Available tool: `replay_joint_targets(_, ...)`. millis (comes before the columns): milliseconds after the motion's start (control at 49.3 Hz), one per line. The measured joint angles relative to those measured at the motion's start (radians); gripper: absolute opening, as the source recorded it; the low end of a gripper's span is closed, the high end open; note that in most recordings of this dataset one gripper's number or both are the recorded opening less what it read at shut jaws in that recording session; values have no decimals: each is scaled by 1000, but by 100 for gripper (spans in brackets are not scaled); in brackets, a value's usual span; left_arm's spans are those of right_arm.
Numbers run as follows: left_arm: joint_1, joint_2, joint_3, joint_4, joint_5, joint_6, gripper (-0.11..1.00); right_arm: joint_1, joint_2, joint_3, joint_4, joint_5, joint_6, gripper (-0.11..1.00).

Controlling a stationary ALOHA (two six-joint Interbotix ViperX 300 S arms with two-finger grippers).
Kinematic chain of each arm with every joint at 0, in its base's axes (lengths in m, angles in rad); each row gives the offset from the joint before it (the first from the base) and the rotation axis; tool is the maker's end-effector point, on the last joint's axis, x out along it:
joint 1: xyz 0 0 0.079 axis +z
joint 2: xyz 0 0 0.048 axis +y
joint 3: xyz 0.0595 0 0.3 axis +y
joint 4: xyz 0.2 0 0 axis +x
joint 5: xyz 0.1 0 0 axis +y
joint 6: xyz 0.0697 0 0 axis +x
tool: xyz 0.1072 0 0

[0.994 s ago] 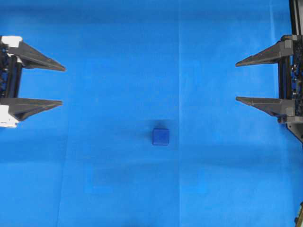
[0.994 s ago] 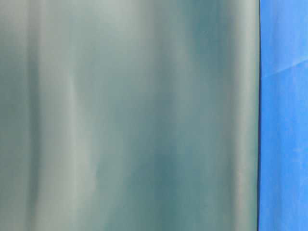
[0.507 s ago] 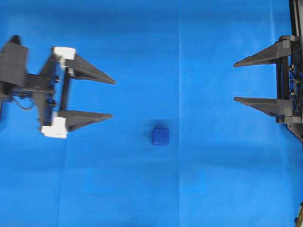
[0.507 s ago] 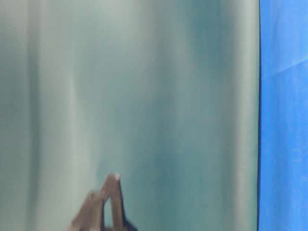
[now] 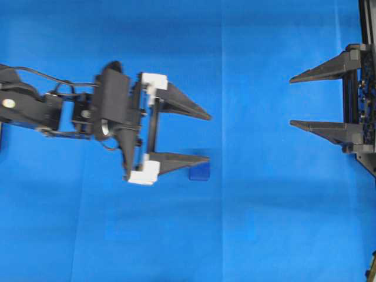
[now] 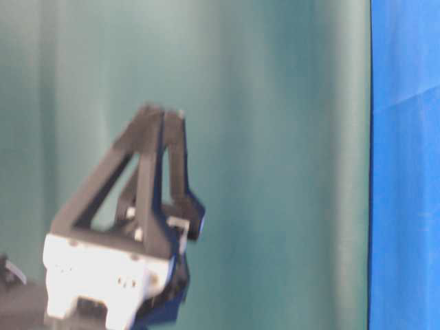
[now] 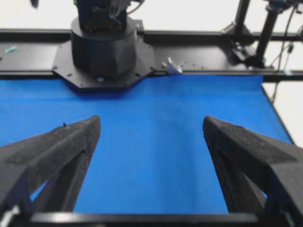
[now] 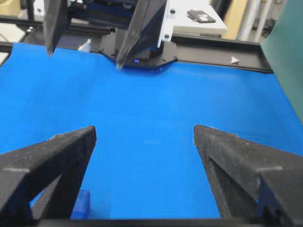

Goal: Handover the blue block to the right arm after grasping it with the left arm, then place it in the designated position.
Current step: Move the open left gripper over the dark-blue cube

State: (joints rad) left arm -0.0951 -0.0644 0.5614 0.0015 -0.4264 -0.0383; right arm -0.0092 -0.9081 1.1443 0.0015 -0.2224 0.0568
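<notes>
The blue block (image 5: 200,172) lies on the blue cloth near the middle. It also shows at the lower left of the right wrist view as a blue block (image 8: 81,204). My left gripper (image 5: 209,137), with white brackets, is open and has nothing between its fingers. Its lower fingertip overlaps the block's top edge from above, so the block sits just outside the jaws. The left wrist view shows only cloth in front of the left gripper (image 7: 151,120); the block is hidden there. My right gripper (image 5: 291,101) stands open at the right edge, far from the block.
A green curtain (image 6: 289,137) fills the table-level view behind the left gripper (image 6: 163,112). The right arm's black base (image 7: 104,47) and a black rail (image 7: 213,47) bound the cloth's far side. The left gripper (image 8: 84,59) hangs high in the right wrist view.
My left arm has swept right across the cloth, from the left edge to the block, with its jaws still wide. The right gripper and the block have stayed put.
</notes>
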Motion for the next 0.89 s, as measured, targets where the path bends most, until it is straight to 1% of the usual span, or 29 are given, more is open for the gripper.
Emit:
replay_joint_targets(81, 0, 37, -40, 2, 17, 8, 93, 0, 0, 0, 0, 0, 0, 99)
replay_joint_targets(264, -2, 67, -100, 2, 48, 9, 93, 0, 0, 0, -2, 0, 0, 99)
replay_joint_targets(690, 0, 74, -109, 2, 94, 5, 93, 0, 6, 0, 0, 0, 0, 99)
replay_joint_targets(771, -2, 74, -109, 3, 129, 2, 93, 0, 6, 0, 0, 0, 0, 99)
replay_joint_targets(893, 0, 74, -141, 2, 244, -3, 93, 0, 6, 0, 0, 0, 0, 99)
